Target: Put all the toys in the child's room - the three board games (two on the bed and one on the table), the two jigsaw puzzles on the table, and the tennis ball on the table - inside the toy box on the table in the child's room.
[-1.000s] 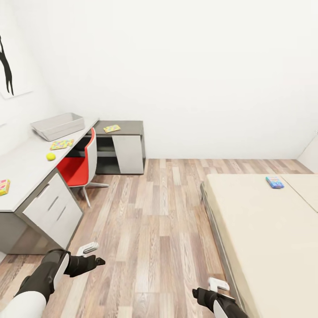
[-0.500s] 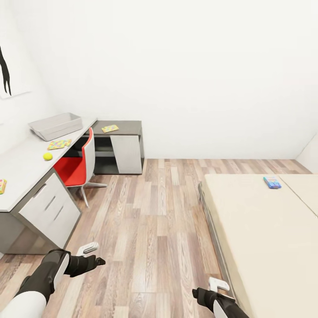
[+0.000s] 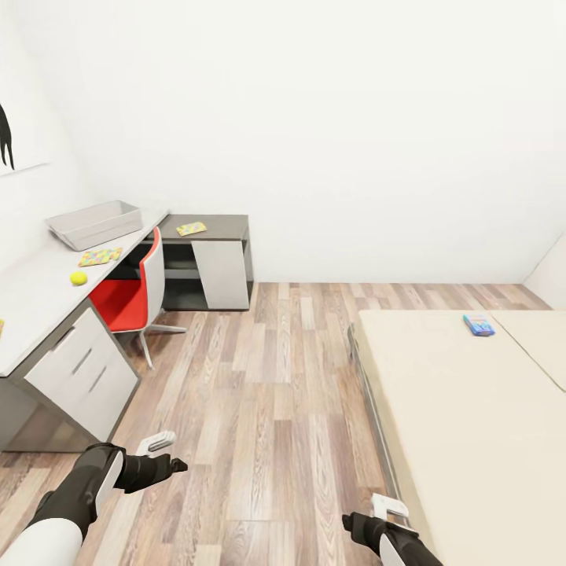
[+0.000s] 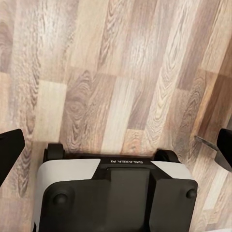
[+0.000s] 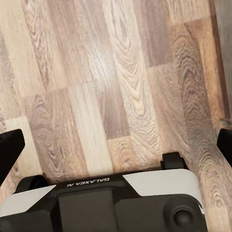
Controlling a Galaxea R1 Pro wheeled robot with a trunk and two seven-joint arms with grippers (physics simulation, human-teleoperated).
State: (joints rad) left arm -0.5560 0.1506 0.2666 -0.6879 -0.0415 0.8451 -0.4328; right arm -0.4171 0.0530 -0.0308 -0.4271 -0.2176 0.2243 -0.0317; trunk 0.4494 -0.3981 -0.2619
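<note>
The pale grey toy box (image 3: 94, 223) stands at the far end of the table (image 3: 35, 303) on the left. In front of it lie a bright jigsaw puzzle (image 3: 100, 256) and a yellow tennis ball (image 3: 78, 277). Another flat yellow-green toy (image 3: 191, 229) rests on the lower dark section; I cannot tell if it is a puzzle or a game. A small blue board game (image 3: 479, 325) lies on the bed (image 3: 440, 424) at the right. My left gripper (image 3: 178, 465) (image 4: 116, 147) and right gripper (image 3: 350, 520) (image 5: 116, 145) hang low over the floor, both open and empty.
A red chair (image 3: 130, 299) with a white back is tucked at the desk. Wood-plank floor (image 3: 267, 393) runs between the desk and the bed. A white wall closes the far end. The desk has grey drawers (image 3: 82, 369) near me.
The whole view has drifted, with desk and bed sliding slightly left, so the camera moved. Both arms keep the same pose.
</note>
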